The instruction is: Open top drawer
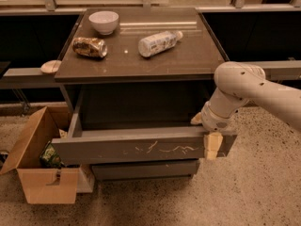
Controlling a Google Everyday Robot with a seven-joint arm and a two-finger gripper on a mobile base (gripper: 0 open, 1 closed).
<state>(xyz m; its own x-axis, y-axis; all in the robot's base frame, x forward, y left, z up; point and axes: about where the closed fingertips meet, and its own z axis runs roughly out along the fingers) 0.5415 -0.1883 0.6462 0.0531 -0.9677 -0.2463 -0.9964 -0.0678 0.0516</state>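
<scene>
The top drawer [141, 147] is a wide grey-brown flat front with pale squiggly scratches. It stands pulled well out from the cabinet [141, 67], its dark inside showing behind it. My gripper [205, 132] is at the drawer's right end, straddling the top edge of the front. One pale finger [212, 146] hangs down over the outer face, the other [196, 119] is behind the front inside the drawer. The white arm comes in from the right.
On the cabinet top lie a white bowl [104, 21], a crumpled can [90, 47] and a plastic bottle [157, 42] on its side. A narrower drawer front [146, 169] sits below. An open cardboard box [42, 166] stands at the lower left. A pale disc [51, 66] rests on the left ledge.
</scene>
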